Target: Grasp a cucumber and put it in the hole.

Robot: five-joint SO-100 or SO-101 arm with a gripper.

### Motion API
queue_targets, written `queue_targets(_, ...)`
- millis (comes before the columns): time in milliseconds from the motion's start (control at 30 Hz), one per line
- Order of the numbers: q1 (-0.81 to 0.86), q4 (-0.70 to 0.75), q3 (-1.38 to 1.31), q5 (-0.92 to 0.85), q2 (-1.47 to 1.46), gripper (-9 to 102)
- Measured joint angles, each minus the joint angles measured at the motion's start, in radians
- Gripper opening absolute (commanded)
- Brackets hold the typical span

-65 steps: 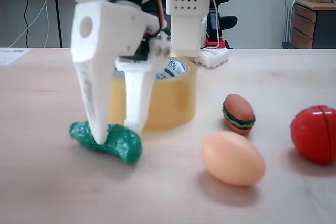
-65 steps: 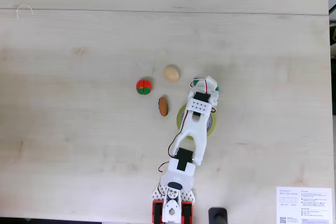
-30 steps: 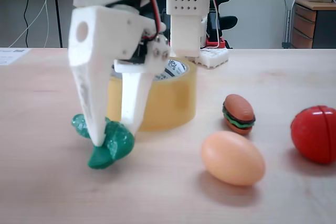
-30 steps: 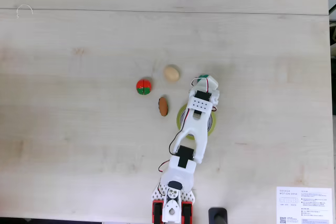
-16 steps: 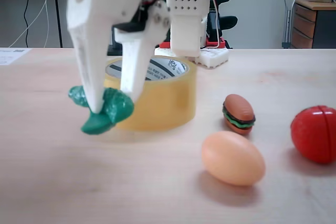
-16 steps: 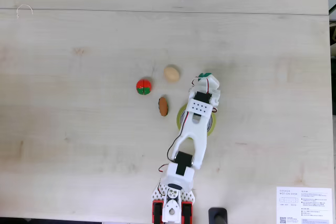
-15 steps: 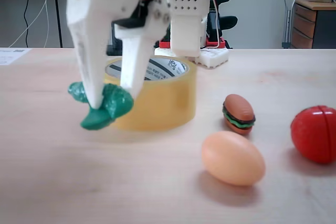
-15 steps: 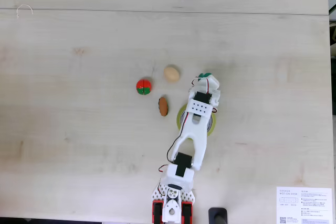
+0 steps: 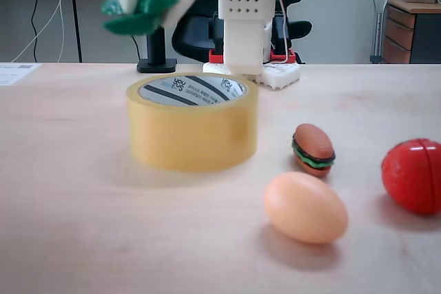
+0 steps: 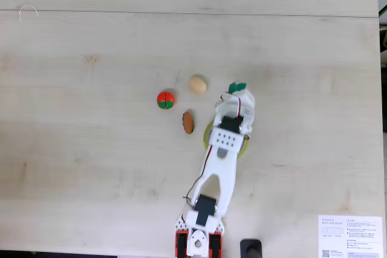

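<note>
The dark-green cucumber point(image 9: 132, 24) hangs high in the air, above and to the left of the tape roll point(image 9: 193, 135) in a fixed view. My gripper point(image 9: 147, 5) is shut on it, its white fingers running off the top edge. The hole point(image 9: 187, 90), ringed by a white core with dark stripes, faces up and holds nothing. From above in a fixed view, a green tip of the cucumber point(image 10: 236, 87) pokes out past the gripper point(image 10: 239, 93). The arm covers most of the tape roll point(image 10: 207, 135) there.
A peach egg point(image 9: 305, 206), a toy burger point(image 9: 313, 149) and a red tomato point(image 9: 413, 175) lie right of the roll. From above they are the egg point(image 10: 197, 84), tomato point(image 10: 165, 99) and burger point(image 10: 188, 122), left of the arm. The arm's base point(image 9: 247, 25) stands behind the roll.
The gripper closed on the cucumber on the table beside the roll and has lifted it well above the roll's rim. The roll and the other toys have not moved.
</note>
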Motion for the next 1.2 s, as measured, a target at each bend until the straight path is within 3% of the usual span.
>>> queue_targets(233, 0.0, 0.078, 0.097, 0.167, 0.184, 6)
queue_targets(533, 0.0, 0.075, 0.518, 0.54, 0.503, 8)
queue_targets(900, -0.002, 0.003, 0.634, 0.578, 0.611, 11)
queue_targets(933, -0.002, -0.003, 0.634, 0.578, 0.611, 15)
queue_targets(1000, -0.002, -0.017, 0.64, 0.578, 0.611, 37)
queue_targets(1067, -0.002, -0.057, 0.681, 0.583, 0.617, 49)
queue_targets(1200, -0.002, -0.178, 0.756, 0.626, 0.649, 55)
